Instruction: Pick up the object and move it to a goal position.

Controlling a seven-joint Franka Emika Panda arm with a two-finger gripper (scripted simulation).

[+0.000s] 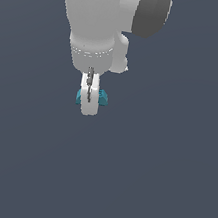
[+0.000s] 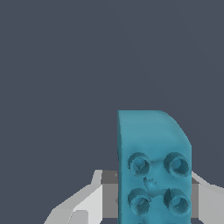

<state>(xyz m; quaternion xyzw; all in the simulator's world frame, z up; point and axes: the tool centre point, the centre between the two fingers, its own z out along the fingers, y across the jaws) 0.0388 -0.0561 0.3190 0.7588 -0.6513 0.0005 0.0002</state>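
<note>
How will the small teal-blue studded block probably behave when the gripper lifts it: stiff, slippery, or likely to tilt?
The small teal-blue studded block looks moulded and hard-edged, so probably stiff. Its faces look smooth, so it may slip somewhat. It sticks out on both sides of the white gripper, so the hold seems centred, and tilting seems unlikely.

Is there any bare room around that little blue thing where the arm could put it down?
Plenty. The plain grey surface lies bare on every side of the gripper, to the exterior view's left, right and foreground. The only crowded spot is at the fingers, which flank the teal block.
</note>
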